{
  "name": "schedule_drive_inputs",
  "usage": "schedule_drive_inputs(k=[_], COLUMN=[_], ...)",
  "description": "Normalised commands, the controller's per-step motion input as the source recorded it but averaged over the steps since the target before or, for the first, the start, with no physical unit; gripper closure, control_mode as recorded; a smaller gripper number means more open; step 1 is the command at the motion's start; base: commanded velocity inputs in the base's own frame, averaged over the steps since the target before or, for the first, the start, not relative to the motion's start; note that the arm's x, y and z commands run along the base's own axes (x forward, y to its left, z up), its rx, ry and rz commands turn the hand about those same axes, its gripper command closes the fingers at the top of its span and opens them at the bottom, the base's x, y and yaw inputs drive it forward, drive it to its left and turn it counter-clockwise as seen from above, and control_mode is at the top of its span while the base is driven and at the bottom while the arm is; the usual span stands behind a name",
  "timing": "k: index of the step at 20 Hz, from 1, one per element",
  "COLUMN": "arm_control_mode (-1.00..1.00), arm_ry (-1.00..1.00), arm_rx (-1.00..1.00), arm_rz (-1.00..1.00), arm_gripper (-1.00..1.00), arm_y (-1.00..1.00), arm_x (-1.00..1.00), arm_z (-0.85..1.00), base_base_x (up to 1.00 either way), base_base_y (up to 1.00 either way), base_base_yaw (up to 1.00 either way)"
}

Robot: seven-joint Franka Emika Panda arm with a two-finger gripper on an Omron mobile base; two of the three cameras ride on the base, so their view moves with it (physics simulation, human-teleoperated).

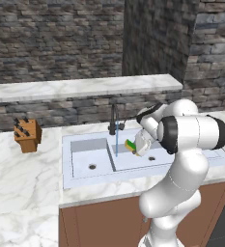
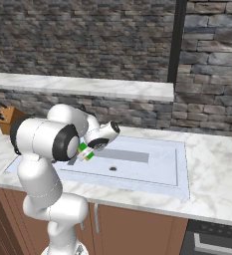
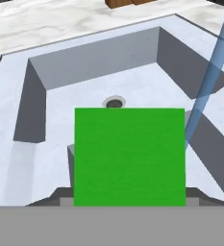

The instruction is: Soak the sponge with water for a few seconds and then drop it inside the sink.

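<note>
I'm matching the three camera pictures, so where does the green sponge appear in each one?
Left base view: sponge at centre, just right of the water.
Right base view: left of centre, beside the arm's elbow.
Hand view: lower middle, water to its right.
Shared landmark: the sink.

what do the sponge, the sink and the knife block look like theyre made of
Sponge: flat matte green face over a yellow layer, probably scouring pad on foam.
Sink: pale grey-white, smooth, no metallic shine; possibly ceramic or composite.
Knife block: warm brown, likely wood.
</note>
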Motion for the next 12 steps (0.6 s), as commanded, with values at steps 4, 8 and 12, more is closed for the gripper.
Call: schedule_drive_inputs(k=[4, 8, 12], arm_control_mode=[-1.0, -1.0, -1.0], arm_ry=[0.0, 0.0, 0.0], arm_rx=[0.0, 0.0, 0.0], arm_rz=[-0.02, -0.03, -0.04], arm_gripper=[1.0, 1.0, 1.0], arm_y=[0.01, 0.01, 0.0], arm_x=[0.14, 0.07, 0.11], arm_z=[-0.11, -0.02, 0.0], base_base_x=[0.0, 0.0, 0.0], base_base_y=[0.0, 0.0, 0.0], base_base_yaw=[0.0, 0.0, 0.0])
